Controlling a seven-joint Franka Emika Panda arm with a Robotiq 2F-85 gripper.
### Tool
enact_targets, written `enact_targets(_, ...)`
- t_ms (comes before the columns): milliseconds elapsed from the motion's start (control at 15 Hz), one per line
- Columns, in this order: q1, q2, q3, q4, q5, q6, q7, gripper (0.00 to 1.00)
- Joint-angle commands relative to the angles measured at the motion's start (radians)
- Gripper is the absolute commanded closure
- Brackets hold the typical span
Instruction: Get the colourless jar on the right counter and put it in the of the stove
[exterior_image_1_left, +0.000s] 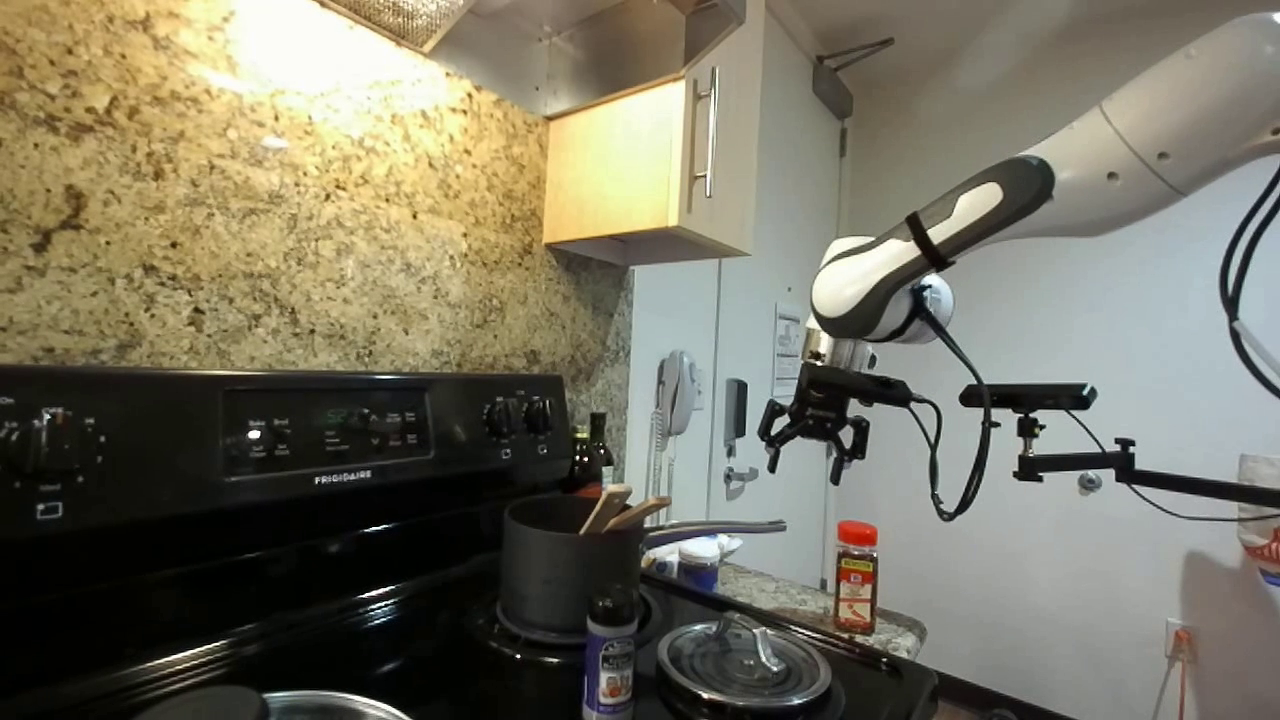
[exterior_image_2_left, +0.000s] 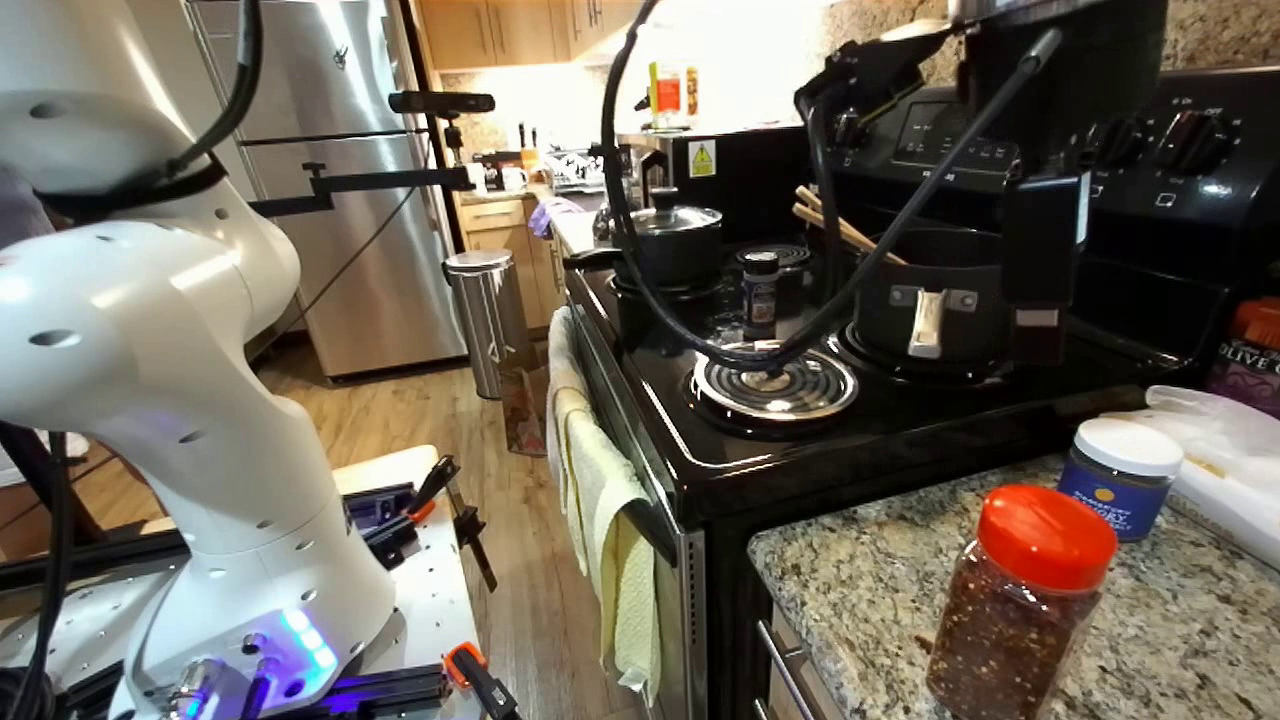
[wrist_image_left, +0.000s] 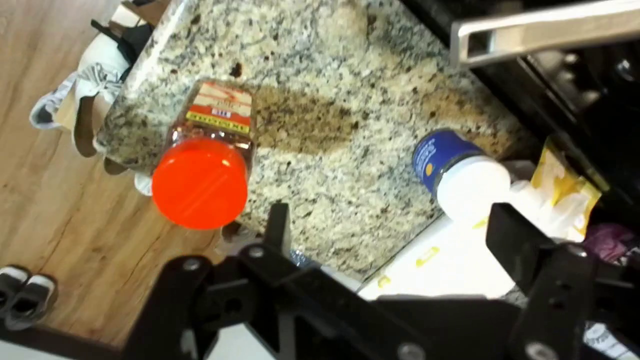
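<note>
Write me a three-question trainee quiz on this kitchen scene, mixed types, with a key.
1. True or false: The gripper is open and apart from the red-lidded jar, which stands on the counter.
2. What colour is the lid of the blue-labelled jar? A) green; B) white; C) yellow.
3. Fill the gap: The wooden utensils stick out of the ... on the stove.

Key: 1. True. 2. B. 3. Pot.

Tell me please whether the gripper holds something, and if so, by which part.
Nothing is held: the gripper is open, and the red-lidded jar stands on the counter.
</note>
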Motion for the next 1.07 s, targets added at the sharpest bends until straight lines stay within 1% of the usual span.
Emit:
enact_targets(0,-0.028,0.020,0.010,0.013,-0.195,0.050,0.223,0.00)
enact_targets(67,-0.034,0.024,0.007,0.015,-0.254,0.042,0.287,0.00)
enact_targets(200,-0.043,0.031,-0.002,0.022,-0.339,-0.012,0.394,0.00)
enact_targets(333,-0.043,0.042,-0.013,0.017,-0.346,-0.064,0.406,0.00)
enact_targets(600,-0.032,0.060,-0.020,0.002,-0.282,-0.144,0.362,0.00)
enact_targets(800,-0.035,0.085,-0.028,-0.014,-0.229,-0.113,0.360,0.00)
enact_targets(867,-0.037,0.094,-0.032,-0.021,-0.187,-0.093,0.334,0.00)
enact_targets(1000,-0.038,0.104,-0.035,-0.016,-0.113,-0.094,0.316,0.00)
